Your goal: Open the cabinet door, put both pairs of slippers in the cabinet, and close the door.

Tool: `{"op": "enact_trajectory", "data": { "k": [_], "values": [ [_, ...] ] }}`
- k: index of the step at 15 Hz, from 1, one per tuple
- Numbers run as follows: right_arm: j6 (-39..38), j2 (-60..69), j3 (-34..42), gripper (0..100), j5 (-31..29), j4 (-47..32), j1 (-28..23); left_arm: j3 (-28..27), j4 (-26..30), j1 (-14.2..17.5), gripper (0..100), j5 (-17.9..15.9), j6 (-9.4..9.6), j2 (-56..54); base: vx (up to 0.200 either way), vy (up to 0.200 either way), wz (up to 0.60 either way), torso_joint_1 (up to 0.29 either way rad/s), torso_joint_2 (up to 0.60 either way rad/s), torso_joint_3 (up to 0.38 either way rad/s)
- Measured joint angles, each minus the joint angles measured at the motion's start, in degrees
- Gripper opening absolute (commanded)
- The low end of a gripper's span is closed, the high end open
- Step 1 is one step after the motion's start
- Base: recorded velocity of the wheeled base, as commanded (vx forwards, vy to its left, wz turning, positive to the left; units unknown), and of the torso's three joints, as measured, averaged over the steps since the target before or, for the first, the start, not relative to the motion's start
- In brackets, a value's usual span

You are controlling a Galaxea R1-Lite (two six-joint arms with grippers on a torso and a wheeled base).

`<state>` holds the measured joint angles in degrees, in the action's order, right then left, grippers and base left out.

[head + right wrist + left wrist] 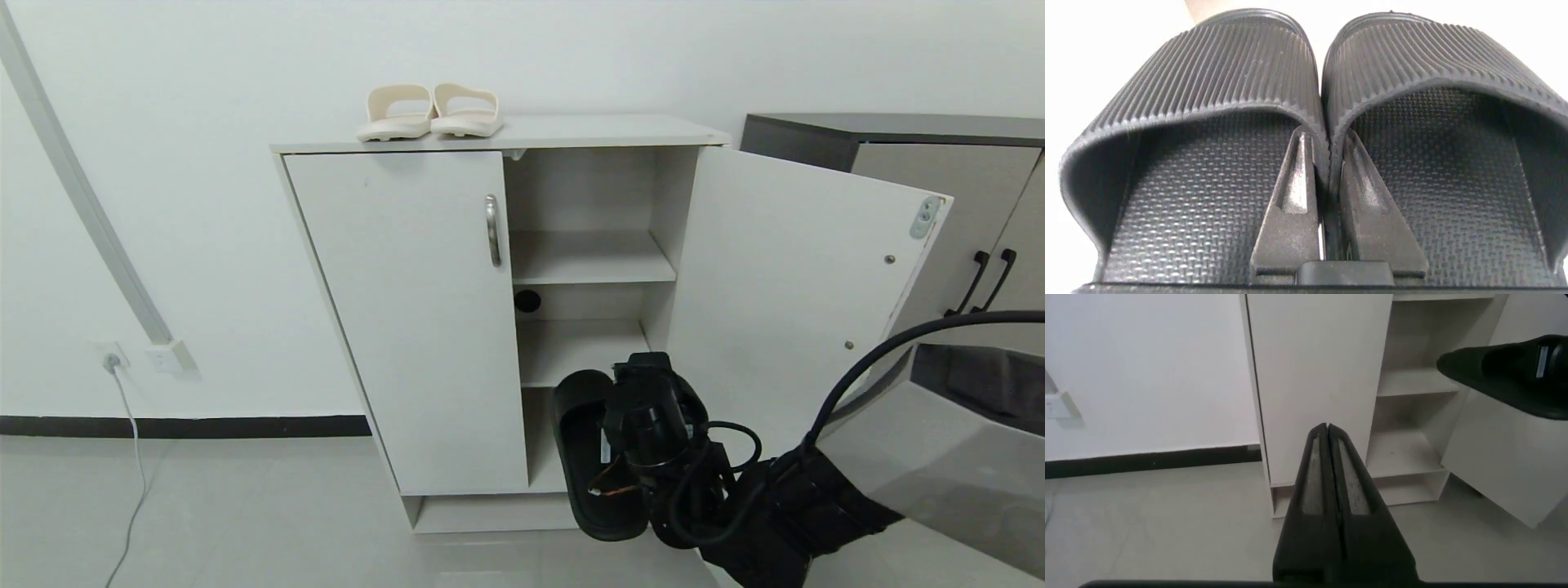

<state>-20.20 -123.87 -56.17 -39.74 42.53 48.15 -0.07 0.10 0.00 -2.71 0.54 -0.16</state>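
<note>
Right gripper (pixel 1327 140) pinches the black slippers (pixel 1208 98) by their touching strap edges, before the lower shelves of the open cabinet (pixel 408 327). Left gripper (pixel 1327 437) is closed and empty. The black pair looks light, pliable and ribbed for grip; the beige slippers (pixel 430 113) lie atop the cabinet.

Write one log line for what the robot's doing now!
right door open | right jaws shut on black slippers, before cabinet | beige slippers atop cabinet | left jaws shut, empty

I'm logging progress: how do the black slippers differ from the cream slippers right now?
The black slippers are dark with ribbed straps; the cream slippers are pale. The black slippers hang pinched in the right hand before the open cabinet; the cream slippers rest free on the cabinet's top. Both are slides, paired side by side.
</note>
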Motion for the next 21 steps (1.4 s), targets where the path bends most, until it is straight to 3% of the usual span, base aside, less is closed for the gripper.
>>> {"op": "enact_trajectory", "data": {
  "k": [15,21],
  "values": [
    [0.2,-4.7,-1.5,0,1.7,1.6,0.7,0.0,0.0,0.0,0,-0.1,0.06,0.0,0.0,0.0,0.0,0.0,0.0,0.0],
    [0.5,-5.8,-1.5,0,1.7,2.6,0.7,0.0,0.0,0.0,0,-0.1,0.11,0.0,0.0,0.0,0.0,0.004,0.0,-0.168]
  ]
}}
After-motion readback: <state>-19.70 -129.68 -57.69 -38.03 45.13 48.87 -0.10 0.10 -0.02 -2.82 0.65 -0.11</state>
